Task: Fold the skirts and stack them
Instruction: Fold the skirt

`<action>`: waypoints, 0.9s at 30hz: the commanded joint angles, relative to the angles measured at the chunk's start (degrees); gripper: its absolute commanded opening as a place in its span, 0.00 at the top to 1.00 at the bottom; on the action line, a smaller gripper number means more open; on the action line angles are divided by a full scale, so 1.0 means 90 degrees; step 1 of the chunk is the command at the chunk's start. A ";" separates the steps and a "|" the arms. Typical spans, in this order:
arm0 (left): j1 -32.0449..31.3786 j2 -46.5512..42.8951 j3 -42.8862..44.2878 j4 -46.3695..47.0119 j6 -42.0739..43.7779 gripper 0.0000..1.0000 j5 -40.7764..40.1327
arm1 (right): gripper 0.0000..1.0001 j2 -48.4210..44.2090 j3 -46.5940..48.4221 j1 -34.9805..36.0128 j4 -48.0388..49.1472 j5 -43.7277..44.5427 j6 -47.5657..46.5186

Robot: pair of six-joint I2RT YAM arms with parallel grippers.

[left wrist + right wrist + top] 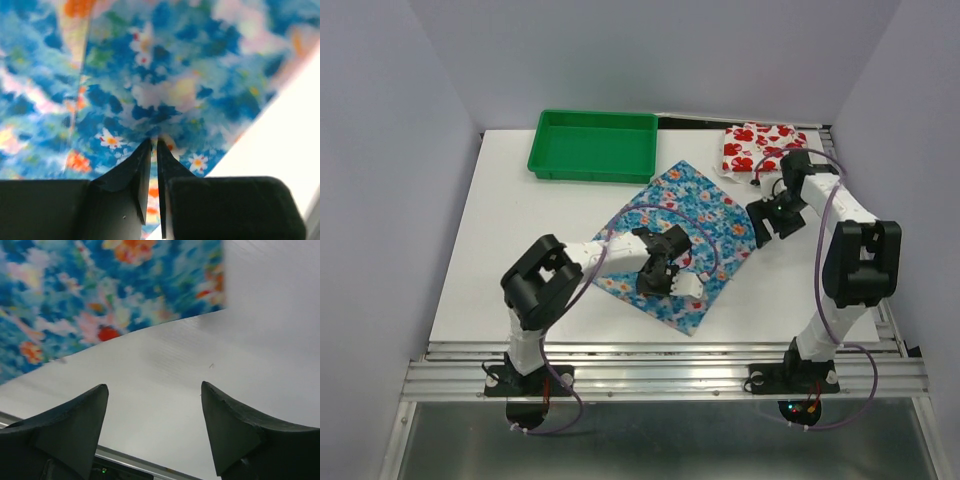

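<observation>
The blue skirt (685,215) with small white and orange flowers lies spread out in the middle of the table. My left gripper (663,275) is over its near part. In the left wrist view my left gripper (154,141) is shut on a pinch of the blue skirt (165,75). The white skirt with red flowers (760,148) lies folded at the back right. My right gripper (763,226) is at the blue skirt's right corner. In the right wrist view my right gripper (153,387) is open and empty over the bare table, just off the blue skirt's edge (100,295).
A green plastic tray (548,160) stands at the back of the white table (500,250), left of centre. A metal rail (660,365) runs along the near edge, and grey walls close in the left and right sides.
</observation>
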 commanded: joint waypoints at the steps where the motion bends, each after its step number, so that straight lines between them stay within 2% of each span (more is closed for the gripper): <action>1: -0.0325 0.1184 0.1194 -0.0743 -0.1507 0.79 0.2953 | 0.22 0.0083 0.0377 0.0069 -0.0143 -0.0471 -0.0379; 5: -0.0569 0.1468 0.1947 -0.0249 -0.2805 0.81 0.3805 | 0.25 0.0483 0.0854 0.0001 0.0218 -0.0433 -0.0525; 8: -0.0638 0.1498 0.1988 0.0318 -0.4181 0.81 0.4584 | 0.27 0.1000 0.1304 0.0001 0.0307 -0.0471 -0.0672; 10: -0.0754 0.1401 0.1871 0.1109 -0.5136 0.81 0.5063 | 0.30 0.1390 0.1889 0.0001 0.0181 -0.0763 -0.0663; 14: -0.0863 0.1051 0.1949 0.1247 -0.5112 0.77 0.5026 | 0.31 0.1763 0.2145 0.0176 0.0033 -0.1330 -0.0604; 17: -0.0513 0.0359 0.1813 0.1589 -0.5258 0.68 0.5328 | 0.31 0.1676 0.1649 0.0595 0.0296 -0.1321 -0.0643; 18: -0.0328 0.0152 0.1580 0.2035 -0.5394 0.66 0.5648 | 0.31 0.1637 0.1464 0.0838 0.0549 -0.1253 -0.0653; 21: 0.0668 -0.0666 0.1092 0.2973 -0.6154 0.63 0.6362 | 0.31 0.1568 0.0819 0.1191 0.0901 -0.1126 -0.0740; 22: 0.1134 -0.0844 0.1032 0.3073 -0.6293 0.62 0.6432 | 0.31 0.1558 0.0566 0.1414 0.0980 -0.1097 -0.0760; 27: 0.2192 -0.2045 0.0748 0.3230 -0.6489 0.59 0.6142 | 0.31 0.1519 0.0046 0.2099 0.1498 -0.0931 -0.0809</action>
